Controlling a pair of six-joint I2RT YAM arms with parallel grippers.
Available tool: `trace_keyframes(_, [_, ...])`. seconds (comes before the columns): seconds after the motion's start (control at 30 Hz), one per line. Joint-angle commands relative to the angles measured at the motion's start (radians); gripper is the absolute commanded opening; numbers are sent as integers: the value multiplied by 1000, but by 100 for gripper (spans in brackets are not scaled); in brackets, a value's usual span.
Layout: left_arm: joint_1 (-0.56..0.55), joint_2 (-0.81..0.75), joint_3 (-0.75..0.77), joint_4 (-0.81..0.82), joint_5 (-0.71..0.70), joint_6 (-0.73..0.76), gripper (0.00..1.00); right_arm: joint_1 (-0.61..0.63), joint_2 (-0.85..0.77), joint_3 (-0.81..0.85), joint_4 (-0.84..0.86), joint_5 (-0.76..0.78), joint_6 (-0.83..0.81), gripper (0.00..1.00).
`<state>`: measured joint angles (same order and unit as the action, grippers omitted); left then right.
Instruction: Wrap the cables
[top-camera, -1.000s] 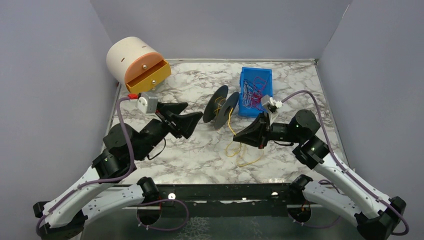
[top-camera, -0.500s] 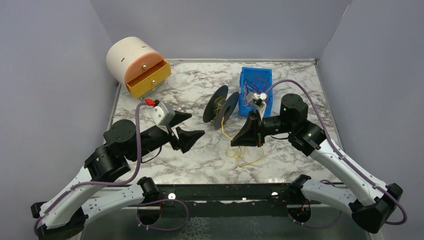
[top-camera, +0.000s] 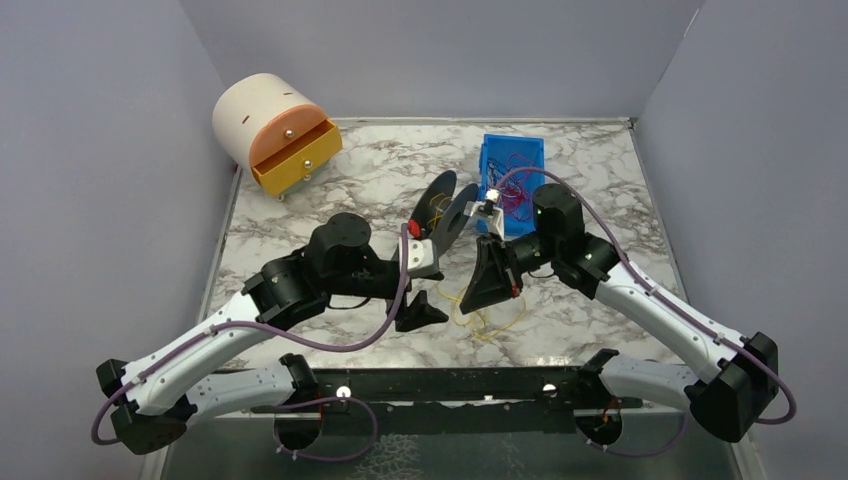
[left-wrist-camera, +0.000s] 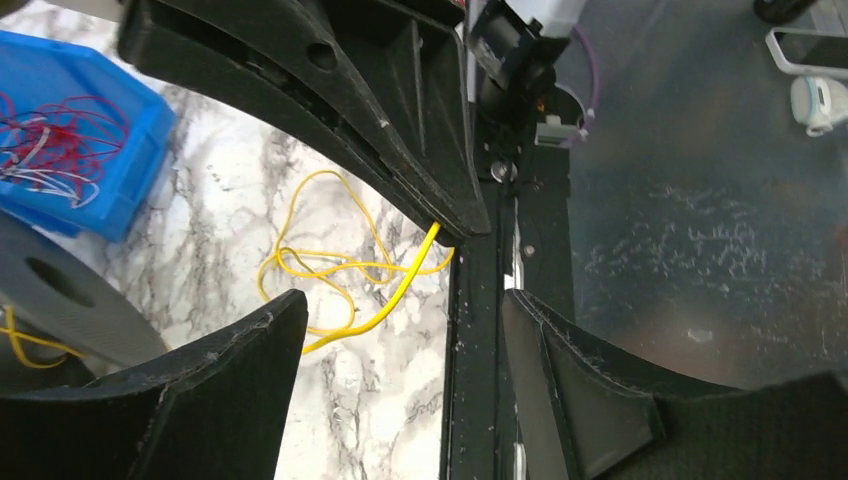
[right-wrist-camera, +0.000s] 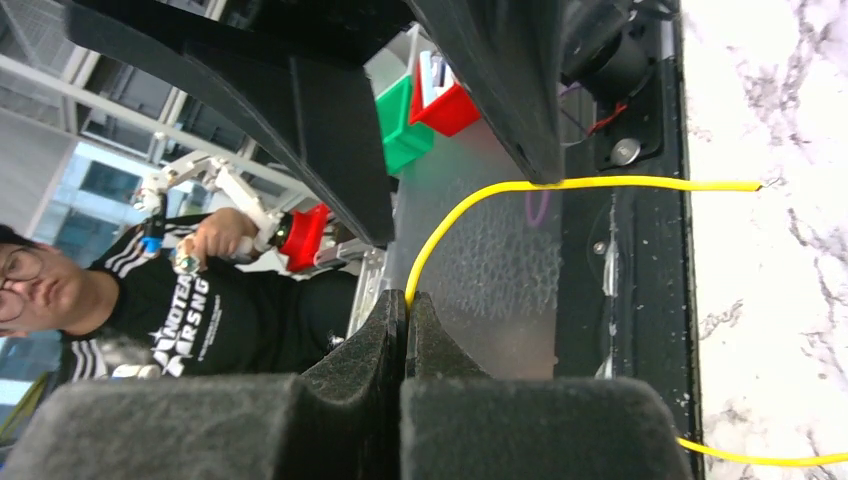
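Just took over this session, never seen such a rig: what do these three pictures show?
A left arm and a right arm, each ending in a two-finger gripper, sit at the near edge of a marble table. One picture looks down from above; the others come from cameras on the left and right wrists. On the table: a dark spool, a blue bin of red and purple cables, a cream drum with an orange drawer open. The right gripper is shut on a yellow cable; the left gripper is open and empty.
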<state>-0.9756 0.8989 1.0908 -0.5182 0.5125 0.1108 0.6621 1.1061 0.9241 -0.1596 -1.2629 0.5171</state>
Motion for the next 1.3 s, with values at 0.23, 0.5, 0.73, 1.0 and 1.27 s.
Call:
trace_keyframes(0.23, [-3, 14, -39, 12, 183, 84, 68, 16, 12, -72, 263, -145, 201, 1])
trace_keyframes(0.5, [-3, 46, -53, 12, 196, 96, 40, 28, 9, -103, 405, -150, 298, 1])
trace_keyframes(0.73, [-3, 43, -50, 29, 182, 86, 0, 30, -5, -95, 323, -129, 227, 1])
trace_keyframes(1.0, [-3, -21, -67, 81, 125, 0, 0, 31, -82, -87, 166, 6, 58, 44])
trace_keyframes(1.27, [-3, -100, -117, 217, 92, -139, 0, 30, -283, -266, 336, 204, 51, 72])
